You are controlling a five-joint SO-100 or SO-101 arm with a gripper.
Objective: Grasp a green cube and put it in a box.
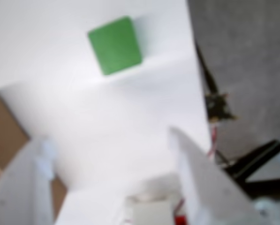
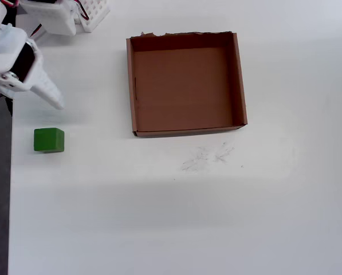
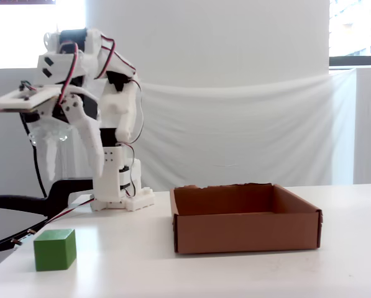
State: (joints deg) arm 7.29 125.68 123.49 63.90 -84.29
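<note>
Near the bench [image 2: 159, 217] edge sits the green cube [image 2: 48, 140], well apart from the box [image 2: 185, 133]. My tool [image 3: 70, 162] hangs short of it, fingers spread and empty. I'd move forward over it, lower straight down, straddle opposite flat faces, then close.

Green cube [image 3: 54, 249] – matte, smooth; box [image 3: 244, 233] – dull brown cardboard (one ragged torn edge); table [image 2: 188, 217] – smooth white.
</note>
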